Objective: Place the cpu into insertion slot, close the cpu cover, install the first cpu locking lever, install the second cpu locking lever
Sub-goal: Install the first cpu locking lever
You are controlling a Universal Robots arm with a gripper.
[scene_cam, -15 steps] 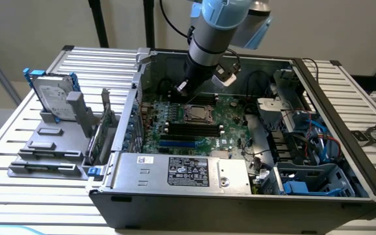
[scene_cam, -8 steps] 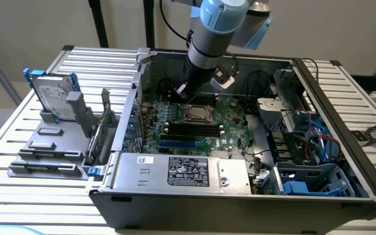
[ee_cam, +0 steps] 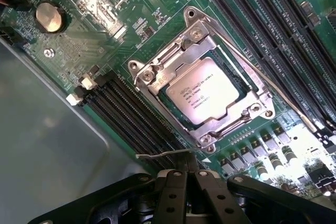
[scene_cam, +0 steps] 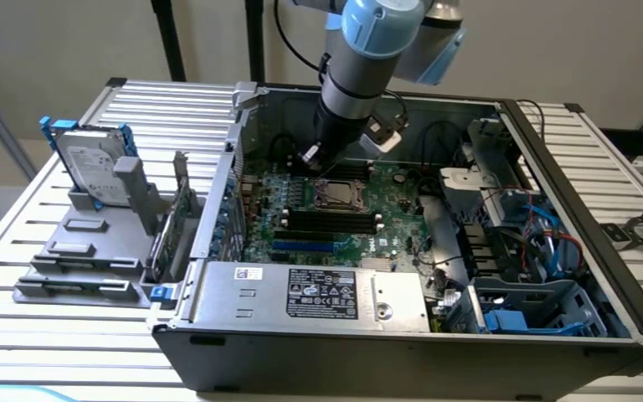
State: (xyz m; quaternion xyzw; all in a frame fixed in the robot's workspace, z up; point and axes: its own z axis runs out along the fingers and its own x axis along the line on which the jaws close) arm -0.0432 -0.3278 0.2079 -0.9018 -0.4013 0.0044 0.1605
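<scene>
The cpu (ee_cam: 203, 92) lies flat in the insertion slot (scene_cam: 337, 195) on the green motherboard, its silvery top showing print. The cpu cover (ee_cam: 173, 59) is folded down over it, framing the chip. One thin locking lever (ee_cam: 262, 74) runs along the side of the socket next to the memory slots. The other lever (ee_cam: 160, 155) has its free end sticking out just in front of my fingertips. My gripper (ee_cam: 190, 176) is shut with nothing seen between its fingers. In the exterior view the gripper (scene_cam: 315, 159) hangs just above the socket's far edge.
Long black memory slots (ee_cam: 262, 30) flank the socket on both sides. A silver power supply box (scene_cam: 311, 295) fills the case's near side. Blue-cabled drive bays (scene_cam: 522, 251) stand at the exterior view's right. A hard drive in a grey holder (scene_cam: 93, 172) is outside the case at its left.
</scene>
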